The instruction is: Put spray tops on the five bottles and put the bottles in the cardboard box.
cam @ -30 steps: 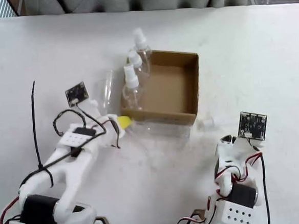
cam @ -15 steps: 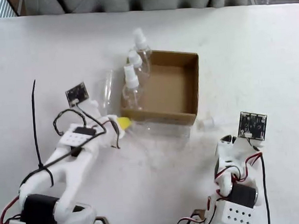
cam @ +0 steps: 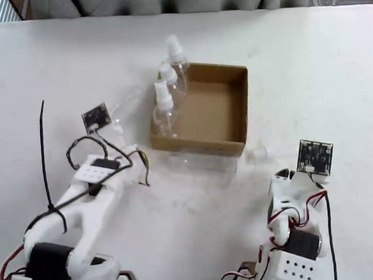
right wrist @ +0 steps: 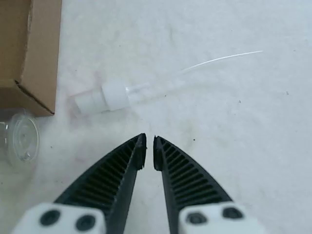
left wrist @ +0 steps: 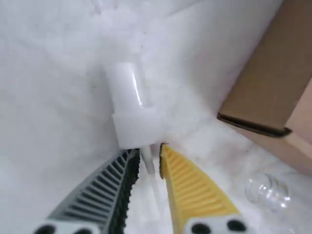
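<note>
Left wrist view: left gripper (left wrist: 148, 158) clamps the spray top (left wrist: 131, 114) by its tube, head just ahead, likely to cap the open bottle (left wrist: 267, 191).

White table (cam: 323, 73), open cardboard box (cam: 204, 113) at centre, three upright bottles (cam: 165, 112) with spray tops along its left wall, clear bottle (cam: 201, 159) lying against its near wall, loose spray top (cam: 258, 153) beside the near right corner, left arm (cam: 91, 191) and right arm (cam: 293, 203) in front.
</note>
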Robot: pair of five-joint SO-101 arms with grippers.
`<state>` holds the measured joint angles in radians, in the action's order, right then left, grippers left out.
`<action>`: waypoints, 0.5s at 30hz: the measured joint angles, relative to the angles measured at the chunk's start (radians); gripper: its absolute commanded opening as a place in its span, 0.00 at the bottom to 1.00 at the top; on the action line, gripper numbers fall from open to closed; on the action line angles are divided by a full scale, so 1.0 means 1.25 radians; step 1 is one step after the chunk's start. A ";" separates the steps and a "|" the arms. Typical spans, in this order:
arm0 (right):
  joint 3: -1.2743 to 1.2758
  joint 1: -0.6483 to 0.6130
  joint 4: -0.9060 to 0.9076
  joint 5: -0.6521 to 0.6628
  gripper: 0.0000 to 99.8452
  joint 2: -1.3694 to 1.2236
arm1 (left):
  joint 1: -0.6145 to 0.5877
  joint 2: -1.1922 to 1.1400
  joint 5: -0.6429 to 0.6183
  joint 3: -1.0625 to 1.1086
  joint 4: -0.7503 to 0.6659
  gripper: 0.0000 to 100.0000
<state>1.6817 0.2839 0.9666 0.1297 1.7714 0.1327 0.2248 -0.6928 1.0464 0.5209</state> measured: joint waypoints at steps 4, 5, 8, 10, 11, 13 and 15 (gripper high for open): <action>0.000 0.000 0.000 0.000 0.01 0.000 | 0.000 0.000 0.000 0.000 0.004 0.26; 0.000 0.000 0.000 0.000 0.01 0.000 | 0.000 0.000 0.000 0.000 0.014 0.28; 0.000 0.000 0.000 0.000 0.01 0.000 | 0.000 0.000 0.000 -0.018 0.070 0.33; 0.000 0.000 0.000 0.000 0.01 0.000 | 0.000 0.000 0.000 -0.038 0.119 0.36; 0.000 0.000 0.000 0.000 0.01 0.000 | 0.000 0.000 0.004 -0.047 0.144 0.37; 0.000 0.000 0.000 0.000 0.01 0.000 | 0.000 0.000 0.020 -0.055 0.183 0.37; 0.000 0.000 0.000 0.000 0.01 0.000 | -0.002 0.000 0.020 -0.058 0.201 0.37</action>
<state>1.6817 0.2839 0.9666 0.1297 1.7714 0.1297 0.2248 -0.6682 0.9743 0.7725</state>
